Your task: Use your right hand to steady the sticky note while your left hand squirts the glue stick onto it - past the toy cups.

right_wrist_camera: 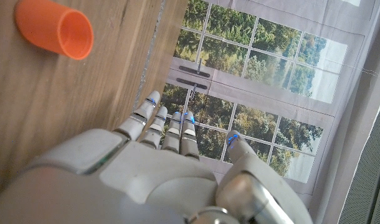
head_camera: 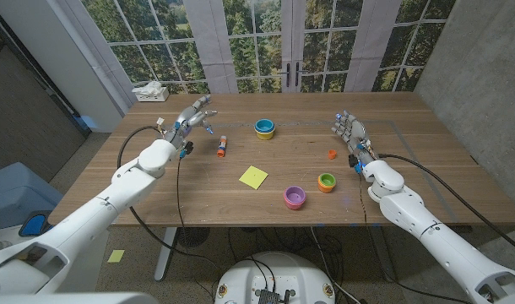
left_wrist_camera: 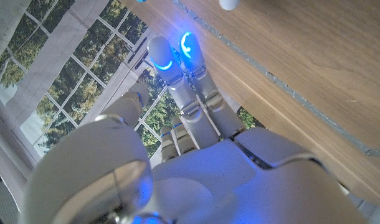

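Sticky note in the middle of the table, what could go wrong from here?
1. The sticky note lies loose with neither hand on it; it may slide unless the right hand pins it first.
2. The purple cup and green cup sit near the right hand's likely path and could get knocked.
3. The small glue stick may roll away from the left hand.

Yellow sticky note (head_camera: 253,176), orange-capped glue stick (head_camera: 221,149), wooden table (head_camera: 393,181).

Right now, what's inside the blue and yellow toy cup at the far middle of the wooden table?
The blue and yellow toy cup shows a blue inner cup nested in it; below that rim the bottom is hidden.
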